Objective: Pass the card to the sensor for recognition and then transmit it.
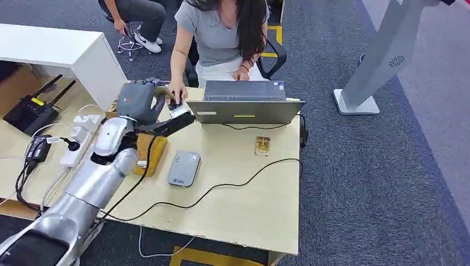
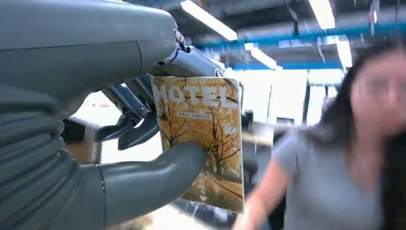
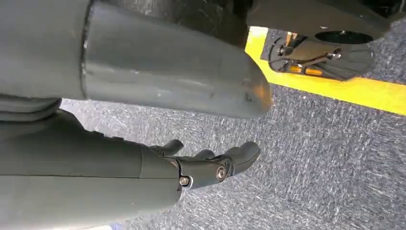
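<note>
One card [image 2: 203,139] clamped in left robot hand [image 1: 145,102] beside laptop [image 1: 245,102], raised for handover; right robot hand [image 3: 210,165] idle, fingers loosely apart.

A light wooden table [image 1: 260,205] is carrying an open grey laptop [image 1: 246,102] at its far edge, a grey sensor box [image 1: 184,168] near the middle, a small yellow card [image 1: 262,146], a white power strip [image 1: 80,145], a black router [image 1: 30,113] and trailing black cables [image 1: 221,185].
</note>
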